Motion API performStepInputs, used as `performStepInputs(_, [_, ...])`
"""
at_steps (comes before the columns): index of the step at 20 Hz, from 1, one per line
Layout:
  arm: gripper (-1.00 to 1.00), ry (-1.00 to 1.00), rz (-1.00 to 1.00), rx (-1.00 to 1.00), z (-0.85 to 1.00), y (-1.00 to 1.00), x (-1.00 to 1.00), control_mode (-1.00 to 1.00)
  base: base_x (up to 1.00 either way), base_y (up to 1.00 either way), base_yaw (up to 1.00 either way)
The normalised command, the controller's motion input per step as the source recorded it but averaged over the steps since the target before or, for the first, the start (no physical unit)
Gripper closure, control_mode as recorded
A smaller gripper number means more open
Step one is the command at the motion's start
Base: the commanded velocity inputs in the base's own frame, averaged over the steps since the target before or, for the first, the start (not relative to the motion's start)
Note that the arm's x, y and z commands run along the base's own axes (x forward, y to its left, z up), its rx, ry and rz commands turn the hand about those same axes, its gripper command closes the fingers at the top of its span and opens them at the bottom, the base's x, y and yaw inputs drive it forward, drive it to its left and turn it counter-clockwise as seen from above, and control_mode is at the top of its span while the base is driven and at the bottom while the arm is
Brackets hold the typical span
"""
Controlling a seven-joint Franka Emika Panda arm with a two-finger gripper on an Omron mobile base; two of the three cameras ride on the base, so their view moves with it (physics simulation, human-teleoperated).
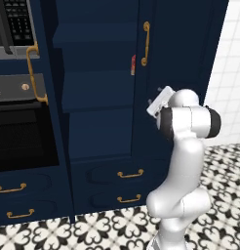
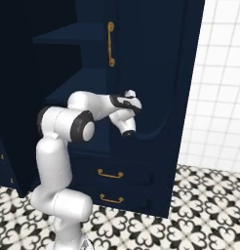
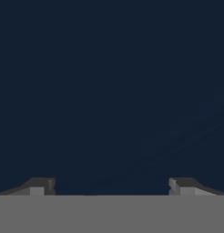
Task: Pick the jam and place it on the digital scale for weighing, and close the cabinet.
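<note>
Cabinet (image 1: 180, 58) is what this moment concerns: the tall navy cupboard stands with its shelves exposed in the left base view, and its right-hand door (image 2: 151, 73), with the vertical brass handle (image 2: 110, 44), shut flush with the front. The hand (image 3: 112, 184) is right up against the flat navy face of that door; its two fingertips (image 3: 41, 185) stand wide apart with nothing between them. In the right base view the wrist sits at the door panel below the handle. The closing step seems to be in hand. The door's long axis runs vertically, and the shelves lie to the hand's left in the base views, so the push must carry the open left-hand door back to the right, over them. A thin red packet (image 1: 133, 64) shows at the shelf edge. Neither jam nor scale can be located here.
</note>
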Motion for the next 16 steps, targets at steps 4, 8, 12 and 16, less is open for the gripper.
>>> performStepInputs(4, [-1.00,-0.21,0.00,0.07,0.07,-0.07,-1.00,-1.00,0.00,0.00,0.00])
performStepInputs(8, [-1.00,-0.16,0.00,0.00,0.39,-0.06,-1.00,-1.00,0.00,0.00,0.00])
performStepInputs(12, [-1.00,0.00,0.00,0.00,0.96,-0.11,-0.83,-1.00,0.00,0.00,0.00])
performStepInputs(16, [-1.00,0.00,0.00,0.00,1.00,-0.10,-0.89,-1.00,0.00,0.00,0.00])
